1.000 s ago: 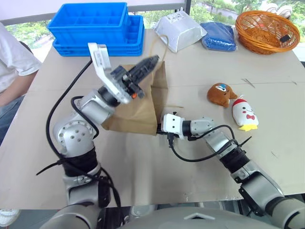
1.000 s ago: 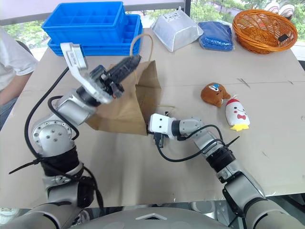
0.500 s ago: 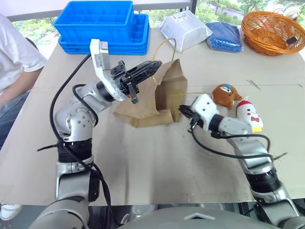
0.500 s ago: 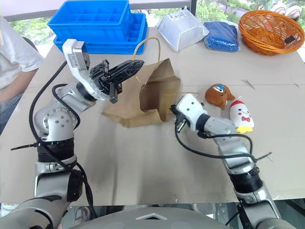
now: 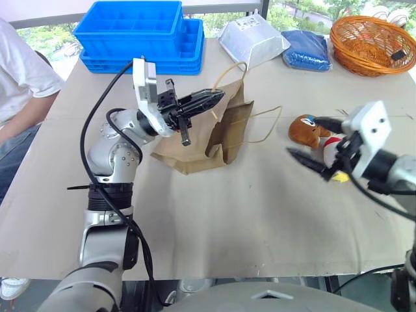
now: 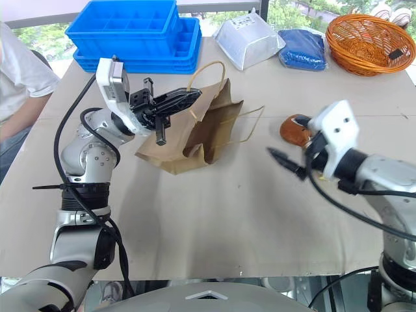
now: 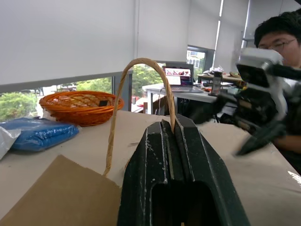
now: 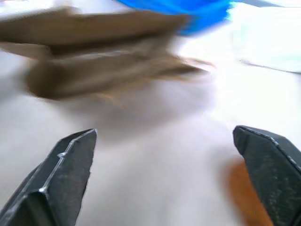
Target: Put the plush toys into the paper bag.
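Judging by looks, the tan kraft paper bag [image 5: 208, 133] with looped beige cord handles is light and thin-walled, apt to crumple or slide on the beige table [image 5: 214, 221], so a cord is the sensible hold. The left gripper [image 5: 209, 99] is clenched on one handle loop [image 7: 123, 94], lifting that edge while the rest of the bag slumps on the table near the middle. Its long axis runs roughly across the table, and the creased mouth seems to face the robot's right, toward the toys.

Both plush toys look soft, light and squashy, easy to pinch across the body. The brown rounded plush toy [image 5: 304, 129] with a blue-white patch lies on the table to the right of the bag, well apart from it. Just beside it, the white plush toy [image 5: 333, 144] with a red cap is mostly hidden, so its lie cannot be told. The right gripper [image 5: 316, 143] hangs near them, fingers spread wide and grasping nothing
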Robot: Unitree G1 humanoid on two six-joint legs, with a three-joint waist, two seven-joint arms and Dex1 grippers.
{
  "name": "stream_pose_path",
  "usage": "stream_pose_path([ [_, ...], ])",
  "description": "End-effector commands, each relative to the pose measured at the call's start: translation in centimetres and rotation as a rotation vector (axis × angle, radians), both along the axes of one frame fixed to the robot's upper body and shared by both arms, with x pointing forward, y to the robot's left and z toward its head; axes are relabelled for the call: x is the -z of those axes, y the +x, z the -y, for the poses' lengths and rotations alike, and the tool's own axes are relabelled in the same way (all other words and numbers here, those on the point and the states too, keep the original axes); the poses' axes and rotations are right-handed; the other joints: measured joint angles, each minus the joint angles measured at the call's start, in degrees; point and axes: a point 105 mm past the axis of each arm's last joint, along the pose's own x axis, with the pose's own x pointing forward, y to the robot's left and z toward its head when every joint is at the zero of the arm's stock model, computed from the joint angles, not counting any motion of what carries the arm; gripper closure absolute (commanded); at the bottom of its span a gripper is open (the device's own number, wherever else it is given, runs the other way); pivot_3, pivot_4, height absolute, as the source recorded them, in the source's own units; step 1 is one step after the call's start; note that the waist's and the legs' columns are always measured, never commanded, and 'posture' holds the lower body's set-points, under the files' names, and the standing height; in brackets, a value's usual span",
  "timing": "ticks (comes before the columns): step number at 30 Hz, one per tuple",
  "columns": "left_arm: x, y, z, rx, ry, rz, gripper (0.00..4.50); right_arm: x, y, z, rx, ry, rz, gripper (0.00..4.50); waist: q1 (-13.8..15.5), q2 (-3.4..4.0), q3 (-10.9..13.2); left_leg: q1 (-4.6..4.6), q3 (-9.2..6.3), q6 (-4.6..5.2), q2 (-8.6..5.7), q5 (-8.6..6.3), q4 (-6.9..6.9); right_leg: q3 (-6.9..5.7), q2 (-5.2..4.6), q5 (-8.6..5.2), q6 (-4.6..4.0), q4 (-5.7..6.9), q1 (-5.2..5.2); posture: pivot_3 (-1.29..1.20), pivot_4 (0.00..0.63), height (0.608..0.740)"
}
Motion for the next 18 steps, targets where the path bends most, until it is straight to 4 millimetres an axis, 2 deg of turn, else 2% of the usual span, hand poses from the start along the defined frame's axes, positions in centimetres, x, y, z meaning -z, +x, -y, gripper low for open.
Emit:
stream_pose_path([
  [1,-1.0,-0.8,0.7,0.01,-0.008,0.06,4.5,1.2,3.3,2.1,0.088,-0.119,-0.006,0.07,-0.14,-0.05,0.02,0.03,0.04,0.01,0.0,0.0,-0.02,0.02,-0.01,0.0,0.0,-0.02,0.03,0.0,0.15,0.74],
  [4,-1.2,-1.1,1.0,0.015,-0.011,0.064,4.5,3.4,6.1,2.9,0.114,-0.155,-0.054,0.07,-0.19,-0.1,0.03,0.04,0.05,0.01,0.06,0.0,-0.02,0.02,0.05,0.0,0.0,-0.13,0.07,0.0,0.15,0.74],
  [7,-1.6,-1.5,1.2,0.017,-0.018,0.072,4.5,5.6,9.7,3.0,0.143,-0.122,-0.139,0.07,-0.38,-0.07,0.08,0.06,0.11,-0.01,0.14,0.01,-0.02,0.1,0.12,0.01,-0.01,-0.12,0.05,0.0,0.15,0.74],
  [8,-1.6,-1.6,1.3,0.016,-0.018,0.074,4.5,6.3,10.3,3.0,0.128,-0.156,-0.156,0.29,-0.29,-0.06,0.09,0.04,0.13,-0.02,0.14,0.02,-0.02,0.14,0.11,0.01,-0.01,-0.12,0.04,0.0,0.15,0.74],
  [10,-1.7,-1.7,1.3,0.011,-0.016,0.078,4.5,7.0,10.8,2.8,0.099,-0.196,-0.172,0.89,0.01,-0.06,0.1,0.02,0.12,-0.02,0.14,0.02,-0.03,0.14,0.11,0.01,-0.01,-0.13,0.03,0.0,0.15,0.74],
  [12,-1.7,-1.8,1.1,-0.006,-0.02,0.081,4.5,7.0,11.1,2.7,0.079,-0.211,-0.154,1.95,0.23,-0.06,0.09,-0.03,0.02,-0.13,0.15,0.08,-0.03,0.1,0.08,0.01,-0.01,-0.15,0.03,0.0,0.15,0.74],
  [13,-1.8,-1.8,1.0,-0.014,-0.024,0.081,4.5,6.9,11.0,2.5,0.064,-0.211,-0.153,2.23,0.24,-0.06,0.09,-0.06,0.0,-0.13,0.15,0.08,-0.03,0.1,0.07,0.01,-0.01,-0.18,0.03,0.0,0.15,0.74],
  [14,-1.8,-1.9,0.9,-0.021,-0.027,0.08,4.5,6.8,10.9,2.5,0.053,-0.206,-0.15,2.78,0.22,-0.06,0.09,-0.11,-0.01,-0.13,0.16,0.08,-0.03,0.1,0.04,0.02,-0.01,-0.25,0.03,0.0,0.15,0.74],
  [16,-1.8,-1.9,0.7,-0.036,-0.037,0.074,4.5,6.4,10.6,2.4,0.037,-0.184,-0.133,3.57,0.21,-0.06,0.09,-0.17,-0.01,-0.12,0.16,0.07,-0.02,0.12,0.0,0.03,0.01,-0.33,0.03,0.0,0.15,0.74],
  [17,-1.8,-2.0,0.6,-0.041,-0.041,0.071,4.5,6.0,10.2,2.3,0.02,-0.156,-0.117,3.69,0.23,-0.06,0.09,-0.18,-0.01,-0.12,0.16,0.07,-0.02,0.12,-0.01,0.03,0.01,-0.34,0.03,0.0,0.15,0.74],
  [18,-1.7,-1.9,0.5,-0.049,-0.051,0.065,4.5,5.3,9.4,2.4,-0.001,-0.13,-0.088,4.35,0.35,-0.06,0.09,-0.2,-0.01,-0.12,0.15,0.07,-0.02,0.13,-0.03,0.08,0.08,-0.44,0.04,0.0,0.15,0.74],
])
